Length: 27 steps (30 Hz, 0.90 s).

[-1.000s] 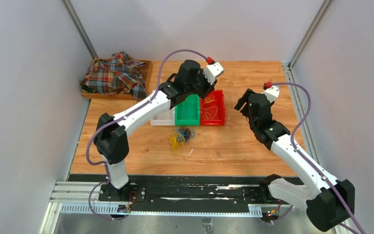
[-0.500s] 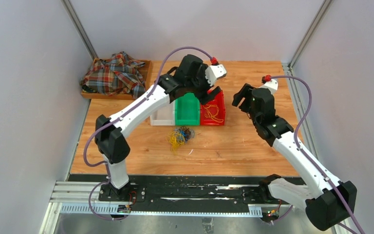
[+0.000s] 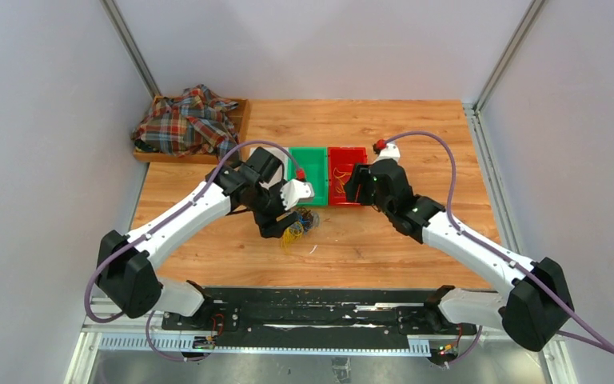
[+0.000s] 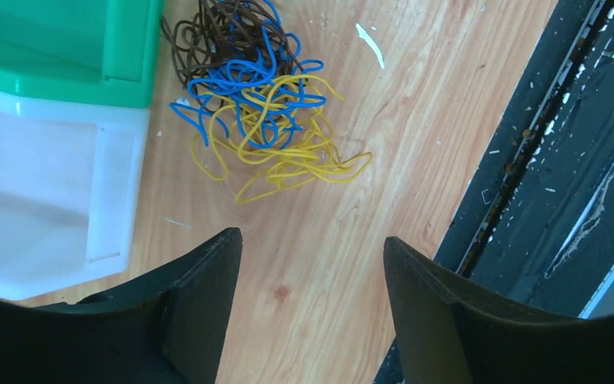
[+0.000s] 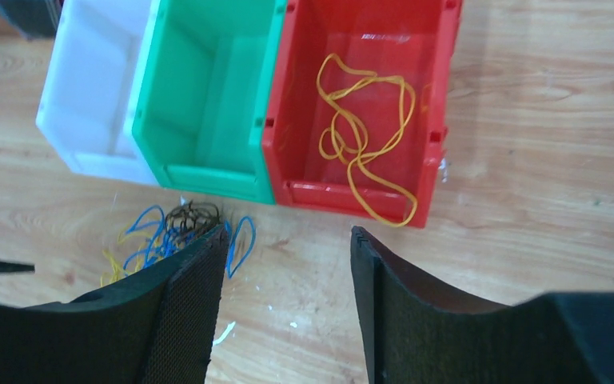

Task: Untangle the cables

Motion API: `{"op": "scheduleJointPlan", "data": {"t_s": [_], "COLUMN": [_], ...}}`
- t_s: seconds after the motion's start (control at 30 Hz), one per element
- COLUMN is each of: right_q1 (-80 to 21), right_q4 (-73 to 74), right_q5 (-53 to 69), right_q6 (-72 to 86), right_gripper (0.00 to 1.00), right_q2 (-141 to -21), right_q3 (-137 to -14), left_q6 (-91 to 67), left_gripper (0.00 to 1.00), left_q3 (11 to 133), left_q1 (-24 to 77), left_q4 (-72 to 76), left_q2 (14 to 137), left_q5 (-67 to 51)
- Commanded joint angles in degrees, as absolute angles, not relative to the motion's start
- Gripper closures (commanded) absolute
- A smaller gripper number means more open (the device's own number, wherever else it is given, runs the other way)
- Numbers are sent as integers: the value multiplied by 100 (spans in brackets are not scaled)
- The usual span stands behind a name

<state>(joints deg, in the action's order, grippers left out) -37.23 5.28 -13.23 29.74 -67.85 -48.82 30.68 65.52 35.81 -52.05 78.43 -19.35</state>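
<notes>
The cables [image 3: 297,222] lie as a tangle of yellow, blue and dark loops on the wooden table, just in front of the green bin [image 3: 308,164]. In the left wrist view the tangle [image 4: 264,120] sits ahead of my left gripper [image 4: 312,240], which is open and empty over bare wood. From above, the left gripper [image 3: 278,227] hovers at the tangle's left edge. My right gripper [image 5: 288,232] is open and empty, with the tangle [image 5: 156,236] beside its left finger. The right gripper [image 3: 356,186] is at the red bin's front. One yellow cable [image 5: 360,136] lies inside the red bin [image 5: 440,96].
White bin [image 5: 100,80], green bin [image 5: 200,104] and red bin [image 3: 350,152] stand side by side mid-table. A plaid cloth [image 3: 188,124] lies on a wooden tray at the back left. A black rail [image 4: 576,160] runs along the near table edge.
The left arm pulled back from above the red bin and came down beside the tangle, its jaws now open. The right arm swung left and lower to the red bin's front.
</notes>
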Motion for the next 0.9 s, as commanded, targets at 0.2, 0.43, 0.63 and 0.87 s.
{"op": "scheduleJointPlan", "data": {"t_s": [0.2, 0.43, 0.63, 0.87], "right_q1": [-4157, -4228, -4314, -4408], "right_q4": [432, 791, 764, 540], "right_q5": [-1149, -1039, -1007, -885], "right_q6": [2910, 3044, 3090, 3198], "right_gripper": [49, 50, 53, 58], "right_q2": [-6175, -5819, -5996, -6109], "right_q3": [-4183, -3960, -4032, -4009], "left_q6": [2898, 4095, 3889, 4512], "left_gripper": [42, 41, 42, 50], "left_q3": [6122, 5560, 5322, 5306], "left_q1": [3336, 2737, 2738, 2733], "left_q4": [-4211, -4121, -3380, -3422], "left_q2": [8282, 8436, 8524, 8540], "left_q5": [-2368, -2881, -2899, -2889]}}
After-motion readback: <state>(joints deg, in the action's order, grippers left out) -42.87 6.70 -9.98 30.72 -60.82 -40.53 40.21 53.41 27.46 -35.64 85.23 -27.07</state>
